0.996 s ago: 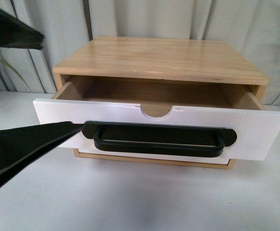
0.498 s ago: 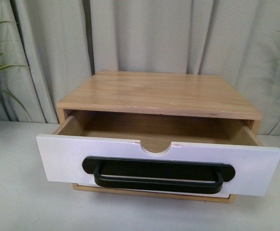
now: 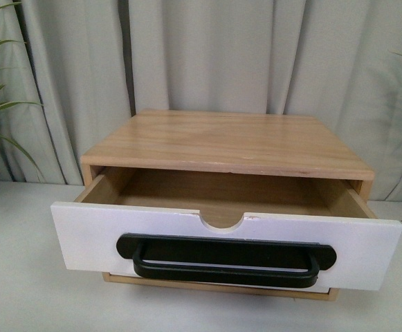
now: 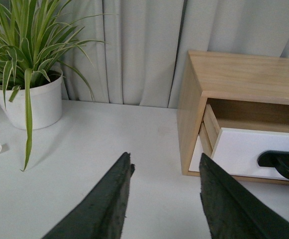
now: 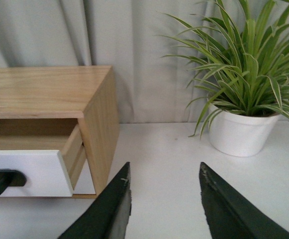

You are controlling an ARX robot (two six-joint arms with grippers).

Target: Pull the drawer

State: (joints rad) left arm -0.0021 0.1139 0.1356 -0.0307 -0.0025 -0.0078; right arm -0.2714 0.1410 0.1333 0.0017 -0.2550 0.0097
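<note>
front view: drawer (image 3: 221,238) pulled out (floor hidden behind its white front).

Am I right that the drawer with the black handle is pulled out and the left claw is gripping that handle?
Not quite. The drawer is pulled out, but the left claw grips nothing: in the left wrist view it is open, away from the black handle, over the white table. The front view shows the handle free.
</note>
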